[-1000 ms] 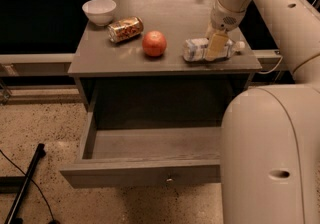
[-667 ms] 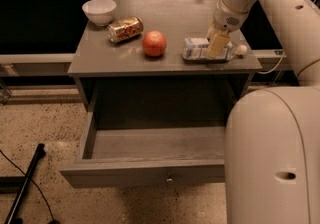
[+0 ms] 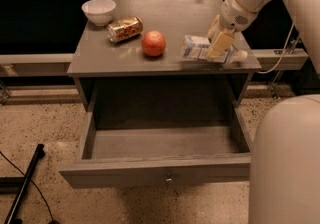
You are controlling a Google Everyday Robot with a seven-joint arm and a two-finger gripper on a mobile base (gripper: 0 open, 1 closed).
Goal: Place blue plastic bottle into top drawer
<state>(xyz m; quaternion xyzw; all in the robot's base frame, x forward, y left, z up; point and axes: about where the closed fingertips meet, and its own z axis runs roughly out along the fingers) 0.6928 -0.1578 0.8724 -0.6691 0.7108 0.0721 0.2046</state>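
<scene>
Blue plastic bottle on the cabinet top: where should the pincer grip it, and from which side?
Across the labelled mid-body of the blue plastic bottle, coming down from above. It lies on its side on the cabinet top with its cap to the right, so the long round flanks are exposed. The pincer is directly over it, toward the cap end.

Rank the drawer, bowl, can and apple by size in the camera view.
Largest: top drawer.
Then white bowl and can, alike, unranked.
Smallest: apple.
The claw is over the blue plastic bottle.
</scene>
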